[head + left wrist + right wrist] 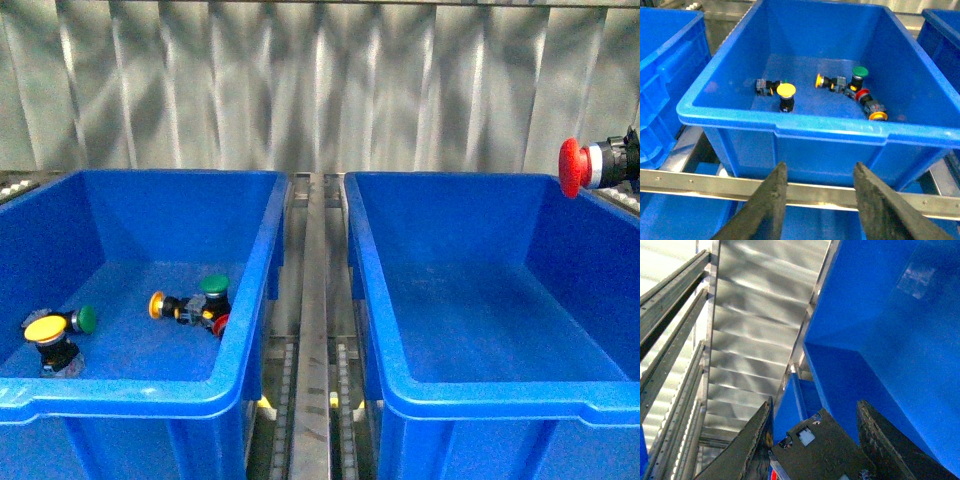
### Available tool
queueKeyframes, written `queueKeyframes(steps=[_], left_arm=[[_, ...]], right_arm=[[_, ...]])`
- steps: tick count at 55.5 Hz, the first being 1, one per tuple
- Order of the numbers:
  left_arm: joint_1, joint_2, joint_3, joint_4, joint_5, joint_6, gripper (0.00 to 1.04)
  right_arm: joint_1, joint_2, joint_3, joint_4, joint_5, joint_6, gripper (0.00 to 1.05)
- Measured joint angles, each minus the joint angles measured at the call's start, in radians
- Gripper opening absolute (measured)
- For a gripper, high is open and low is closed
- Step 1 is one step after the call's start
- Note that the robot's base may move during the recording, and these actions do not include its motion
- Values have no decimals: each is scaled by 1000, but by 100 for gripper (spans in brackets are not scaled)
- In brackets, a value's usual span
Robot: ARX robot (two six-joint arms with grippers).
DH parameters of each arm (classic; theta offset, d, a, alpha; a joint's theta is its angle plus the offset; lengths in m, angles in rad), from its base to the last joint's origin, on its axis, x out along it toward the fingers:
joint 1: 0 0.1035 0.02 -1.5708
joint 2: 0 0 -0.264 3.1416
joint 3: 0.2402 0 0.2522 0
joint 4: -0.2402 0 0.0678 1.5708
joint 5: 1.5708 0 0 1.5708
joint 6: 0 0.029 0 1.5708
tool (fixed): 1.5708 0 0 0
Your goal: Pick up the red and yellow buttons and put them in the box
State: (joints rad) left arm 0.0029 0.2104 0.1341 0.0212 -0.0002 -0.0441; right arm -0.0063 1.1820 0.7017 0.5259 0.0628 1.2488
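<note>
Clamping red button (pixel 574 167) — right gripper (pixel 815 411) part-closed.

Bins (pixel 130 395) glossy smooth plastic; wall (pixel 300 90) ribbed shiny metal; rail (pixel 312 330) dull metal; red button (pixel 572 167) cap glossy; left gripper fingers (pixel 767 205) matt, rough.

The red button (pixel 573 167) runs off the front view's right edge; another red cap (pixel 221 325) is half hidden behind the bin wall (pixel 248 340).

Bright, even light; streaky glare on the corrugated wall (pixel 300 90).
</note>
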Motion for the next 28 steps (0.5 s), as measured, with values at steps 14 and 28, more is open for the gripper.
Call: queueKeyframes(steps=[14, 28], left_arm=[[-1, -190, -112, -27, -1, 28, 3], [-1, -196, -112, -23, 0, 33, 3]], right_arm=[[21, -14, 0, -12, 37, -51, 41], [32, -14, 0, -12, 61, -93, 41]])
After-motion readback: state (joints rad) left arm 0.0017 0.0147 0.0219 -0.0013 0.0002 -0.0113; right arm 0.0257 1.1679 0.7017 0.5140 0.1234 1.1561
